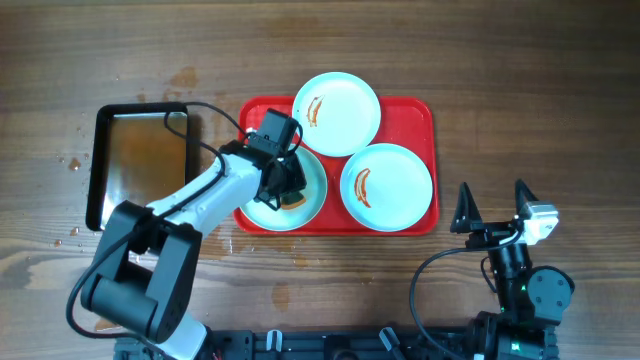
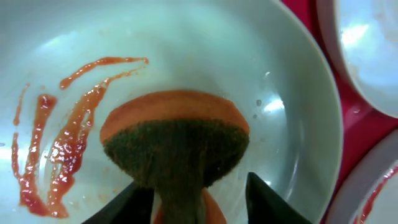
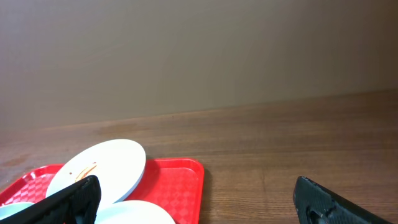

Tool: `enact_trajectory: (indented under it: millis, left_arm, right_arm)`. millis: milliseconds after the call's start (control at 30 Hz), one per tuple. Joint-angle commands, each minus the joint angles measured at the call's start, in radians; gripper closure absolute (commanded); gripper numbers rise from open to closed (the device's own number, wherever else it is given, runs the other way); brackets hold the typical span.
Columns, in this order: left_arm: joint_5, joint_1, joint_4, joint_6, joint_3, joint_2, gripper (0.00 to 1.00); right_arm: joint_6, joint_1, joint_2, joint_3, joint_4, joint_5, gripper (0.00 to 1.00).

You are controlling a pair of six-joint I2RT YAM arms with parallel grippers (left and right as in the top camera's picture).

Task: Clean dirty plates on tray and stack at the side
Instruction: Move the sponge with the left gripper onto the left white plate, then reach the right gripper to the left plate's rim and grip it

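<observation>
The red tray (image 1: 415, 110) holds three pale plates. The far plate (image 1: 336, 113) and the right plate (image 1: 386, 187) each carry an orange sauce streak. My left gripper (image 1: 280, 180) is down inside the left plate (image 1: 312, 198), opening around an orange sponge with a dark scouring side (image 2: 174, 143). In the left wrist view the sponge presses on this plate (image 2: 280, 74), beside red sauce streaks (image 2: 56, 149). My right gripper (image 1: 494, 210) is open and empty over the table, right of the tray's near corner. Its fingers (image 3: 197, 190) frame only parts of the tray (image 3: 180, 186) and the far plate (image 3: 106, 165).
A black-rimmed metal pan (image 1: 100, 170) lies left of the tray. Small water drops (image 1: 72, 232) dot the wood near the pan. Bare wooden table extends right of the tray.
</observation>
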Motion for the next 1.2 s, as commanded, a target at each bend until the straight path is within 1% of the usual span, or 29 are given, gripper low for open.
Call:
enact_trajectory:
  millis: [0, 100, 167, 200, 233, 267, 333, 367, 400, 433, 467, 500, 533, 600, 700, 800, 833, 867, 900, 933, 967, 1000, 1067, 1133, 1167]
  left_arm:
    - [0.069, 0.000, -0.031, 0.005, 0.078, -0.126, 0.48]
    - [0.059, 0.000, -0.056, 0.005, 0.114, -0.246, 0.47]
    - [0.009, 0.001, -0.056, 0.005, 0.116, -0.355, 0.46]
    - [-0.027, 0.003, -0.064, 0.005, 0.116, -0.409, 0.37]
    - [-0.067, 0.007, -0.077, 0.005, 0.116, -0.461, 0.19]
    - [-0.104, 0.012, -0.095, 0.005, 0.116, -0.512, 0.00]
    - [-0.172, 0.024, -0.161, 0.005, 0.116, -0.621, 0.00]
    - [-0.194, 0.029, -0.189, 0.005, 0.116, -0.656, 0.00]
    - [-0.221, 0.033, -0.220, 0.005, 0.116, -0.688, 0.00]
    - [-0.246, 0.037, -0.253, 0.005, 0.116, -0.717, 0.00]
    - [-0.271, 0.042, -0.294, 0.005, 0.116, -0.746, 0.00]
    - [-0.285, 0.045, -0.318, 0.004, 0.116, -0.759, 0.00]
    - [-0.295, 0.049, -0.344, 0.004, 0.116, -0.771, 0.00]
    - [-0.293, 0.072, -0.400, 0.000, 0.116, -0.784, 0.00]
    - [-0.293, 0.092, -0.438, 0.000, 0.116, -0.774, 0.00]
    - [-0.289, 0.108, -0.463, -0.023, 0.116, -0.753, 0.00]
    - [-0.289, 0.112, -0.471, -0.042, 0.116, -0.743, 0.00]
    - [-0.289, 0.112, -0.480, -0.058, 0.116, -0.737, 0.00]
    - [-0.285, 0.112, -0.485, -0.059, 0.116, -0.730, 0.00]
    - [-0.282, 0.112, -0.490, -0.059, 0.116, -0.726, 0.00]
    - [-0.278, 0.112, -0.498, -0.059, 0.116, -0.719, 0.00]
    - [-0.275, 0.112, -0.504, -0.059, 0.116, -0.715, 0.00]
    - [-0.274, 0.112, -0.513, -0.059, 0.116, -0.706, 0.00]
    - [-0.270, 0.112, -0.513, -0.059, 0.116, -0.700, 0.00]
    - [-0.267, 0.112, -0.512, -0.059, 0.116, -0.697, 0.00]
  right_arm:
    - [-0.002, -0.005, -0.007, -0.001, 0.003, 0.006, 0.00]
    - [-0.003, -0.005, -0.007, -0.001, 0.008, 0.009, 0.00]
    - [0.016, -0.005, -0.007, -0.001, 0.055, 0.028, 0.01]
    - [0.105, -0.005, -0.007, -0.001, 0.095, -0.031, 0.00]
    - [0.233, -0.005, -0.007, -0.001, 0.113, -0.112, 0.00]
    - [0.421, -0.005, -0.007, -0.001, 0.126, -0.194, 0.00]
    - [0.857, -0.005, -0.007, -0.001, 0.218, -0.229, 0.00]
    - [0.930, -0.005, -0.007, -0.001, 0.260, -0.242, 0.00]
    - [0.958, -0.005, -0.006, -0.001, 0.404, -0.294, 0.00]
    - [0.937, -0.005, -0.003, 0.005, 0.537, -0.342, 0.00]
    - [0.933, -0.005, 0.006, 0.027, 0.624, -0.375, 0.00]
    - [0.939, -0.005, 0.016, 0.057, 0.637, -0.391, 0.00]
    - [0.936, -0.005, 0.035, 0.109, 0.605, -0.415, 0.00]
    - [0.719, -0.005, 0.168, 0.348, 0.376, -0.578, 0.00]
    - [0.441, -0.005, 0.403, 0.655, 0.029, -0.778, 0.00]
    - [0.120, -0.005, 0.701, 0.999, -0.400, -1.032, 0.00]
    - [0.013, -0.003, 0.779, 1.093, -0.546, -1.078, 0.00]
    - [-0.090, 0.005, 0.843, 1.175, -0.689, -1.070, 0.00]
    - [-0.197, 0.021, 0.903, 1.254, -0.828, -1.009, 0.00]
    - [-0.251, 0.038, 0.938, 1.304, -0.913, -0.921, 0.00]
    - [-0.270, 0.078, 0.994, 1.374, -1.019, -0.710, 0.00]
    - [-0.259, 0.119, 1.031, 1.418, -1.080, -0.529, 0.00]
    - [-0.227, 0.214, 1.109, 1.482, -1.172, -0.252, 0.01]
    - [-0.174, 0.318, 1.196, 1.519, -1.221, -0.121, 0.00]
    - [-0.174, 0.361, 1.230, 1.521, -1.217, -0.129, 0.00]
